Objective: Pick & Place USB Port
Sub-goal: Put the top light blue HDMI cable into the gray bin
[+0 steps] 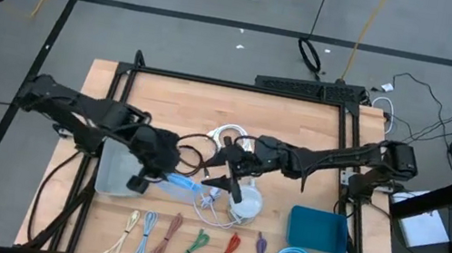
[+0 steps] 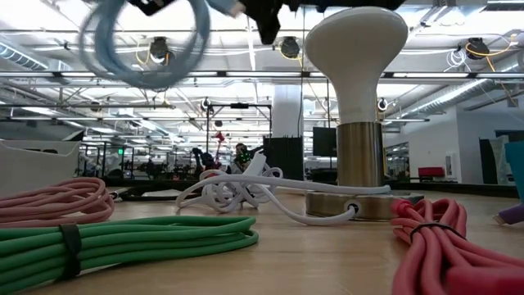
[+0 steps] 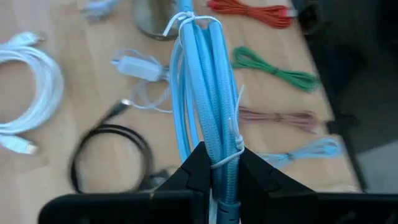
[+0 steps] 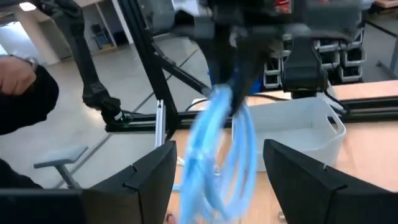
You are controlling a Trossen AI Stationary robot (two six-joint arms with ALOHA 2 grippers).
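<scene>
I have the left gripper (image 3: 219, 171) pinching a tied coil of light blue cable (image 3: 208, 93), jaws pressed on the bundle near one end so the rest hangs free above the counter (image 1: 315, 141), clear of the clutter below. My guess is it's held there to pass across, since the right gripper (image 4: 217, 180) faces it just beside, jaws spread wide with nothing between them, the loops dangling in front of them. That blue cable is what I take as the task's thing; I can't make out its plug.

From above I see both arms meeting mid-counter by the white lamp (image 1: 246, 202), with the white bin (image 1: 112, 176) under the left arm, the teal tray (image 1: 319, 231) to the right, and a row of coiled cables along the near edge. The low view shows only the blue loop hanging high beside the lamp's bulb-shaped head, but it confirms the cable is off the wood. The left wrist view shows the pinch itself; the right wrist view shows the gap and a person's sleeve (image 4: 25, 99) beyond the counter.
</scene>
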